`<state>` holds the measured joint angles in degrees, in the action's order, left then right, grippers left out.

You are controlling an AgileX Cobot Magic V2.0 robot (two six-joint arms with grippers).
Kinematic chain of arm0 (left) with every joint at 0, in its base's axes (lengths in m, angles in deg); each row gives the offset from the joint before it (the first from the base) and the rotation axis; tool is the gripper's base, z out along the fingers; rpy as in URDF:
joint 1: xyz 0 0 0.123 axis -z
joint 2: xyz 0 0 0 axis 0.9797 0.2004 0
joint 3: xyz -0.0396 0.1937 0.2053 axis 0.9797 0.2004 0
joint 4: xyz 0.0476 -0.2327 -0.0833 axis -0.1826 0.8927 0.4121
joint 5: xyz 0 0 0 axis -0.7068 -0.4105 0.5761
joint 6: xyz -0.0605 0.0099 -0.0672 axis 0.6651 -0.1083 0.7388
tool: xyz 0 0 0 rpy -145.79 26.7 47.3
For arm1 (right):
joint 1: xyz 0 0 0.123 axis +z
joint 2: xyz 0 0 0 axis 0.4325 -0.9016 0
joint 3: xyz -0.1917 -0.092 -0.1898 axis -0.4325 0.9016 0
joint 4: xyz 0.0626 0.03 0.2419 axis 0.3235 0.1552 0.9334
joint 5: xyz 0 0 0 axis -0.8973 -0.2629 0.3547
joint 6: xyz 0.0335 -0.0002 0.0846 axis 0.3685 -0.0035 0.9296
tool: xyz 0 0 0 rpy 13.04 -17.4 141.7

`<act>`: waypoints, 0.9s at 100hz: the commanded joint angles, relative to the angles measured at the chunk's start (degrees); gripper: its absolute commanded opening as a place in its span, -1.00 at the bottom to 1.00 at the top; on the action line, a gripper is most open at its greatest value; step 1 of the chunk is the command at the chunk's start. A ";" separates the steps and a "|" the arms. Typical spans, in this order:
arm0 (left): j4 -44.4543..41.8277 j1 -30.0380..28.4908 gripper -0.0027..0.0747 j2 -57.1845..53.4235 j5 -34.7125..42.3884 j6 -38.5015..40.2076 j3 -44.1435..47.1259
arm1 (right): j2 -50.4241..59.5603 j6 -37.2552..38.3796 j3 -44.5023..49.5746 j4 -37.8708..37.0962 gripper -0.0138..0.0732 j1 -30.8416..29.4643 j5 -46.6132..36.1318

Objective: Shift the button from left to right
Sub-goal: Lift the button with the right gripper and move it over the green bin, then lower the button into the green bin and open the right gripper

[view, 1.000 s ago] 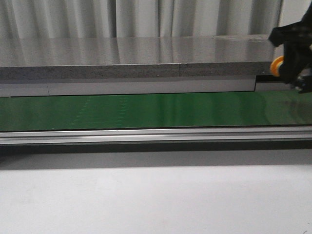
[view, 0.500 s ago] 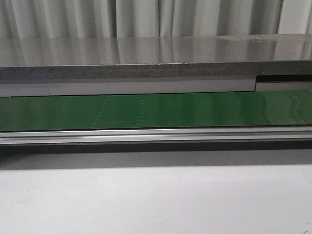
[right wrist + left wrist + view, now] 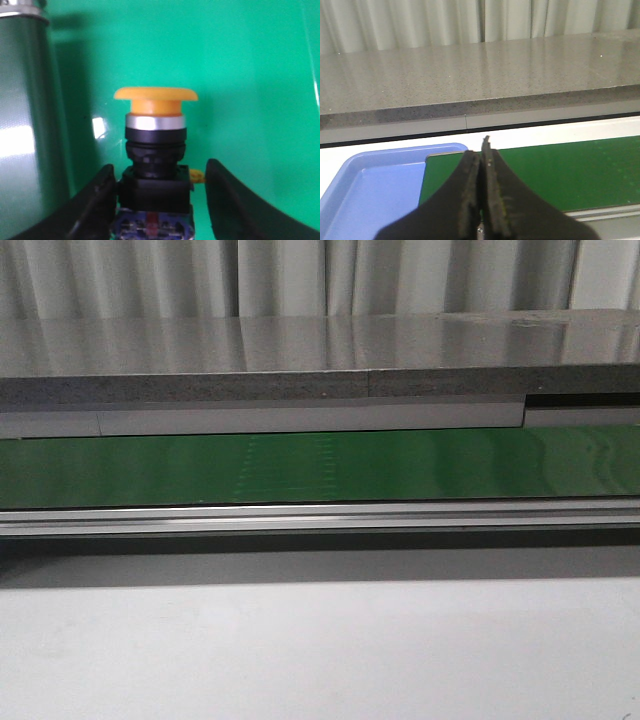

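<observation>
The button [image 3: 154,165] sat between the two dark fingers [image 3: 95,205] of the right gripper [image 3: 159,200], seen in the right wrist view. Its yellow mushroom cap pointed away from the wrist, with a silver ring under it, then a black collar and a black boxy body. At the base of the body were small red and blue marks. The left-hand finger lay right against the side of the body. The other finger [image 3: 235,200] stood a little apart from it, with a strip of green showing in the gap and a small yellow bit just beside the body there. So the jaws were parted about as wide as the body, touching it on one side only; whether they still gripped it I could not tell. Behind the button was a bright green surface [image 3: 250,75], and a dark glossy band [image 3: 25,125] ran along one edge of it.

In the left wrist view the left gripper [image 3: 482,165] had its two dark fingers pressed flat together with nothing between them. It hung above the end of the green conveyor belt [image 3: 570,170], just beside a light blue tray [image 3: 375,185]. A grey speckled ledge [image 3: 470,75] ran behind the belt.

From the front neither arm showed, only the green belt [image 3: 320,468].
</observation>
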<state>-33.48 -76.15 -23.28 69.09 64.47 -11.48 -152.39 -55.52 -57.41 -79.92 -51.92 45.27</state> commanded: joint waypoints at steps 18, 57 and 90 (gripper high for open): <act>0.47 0.37 -0.98 0.57 4.60 0.32 -1.53 | -1.06 -0.57 -3.59 -0.49 -0.26 -0.54 -1.93; 0.47 0.37 -0.98 0.57 4.60 0.32 -1.53 | -3.26 -0.57 -3.86 3.12 0.27 -0.54 -2.17; 0.47 0.37 -0.98 0.57 4.60 0.32 -1.53 | -3.02 0.40 -3.86 3.12 0.45 -0.54 -2.06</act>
<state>-33.48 -76.15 -23.28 69.09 64.47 -11.48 -158.40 -55.41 -59.36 -77.19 -51.92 45.05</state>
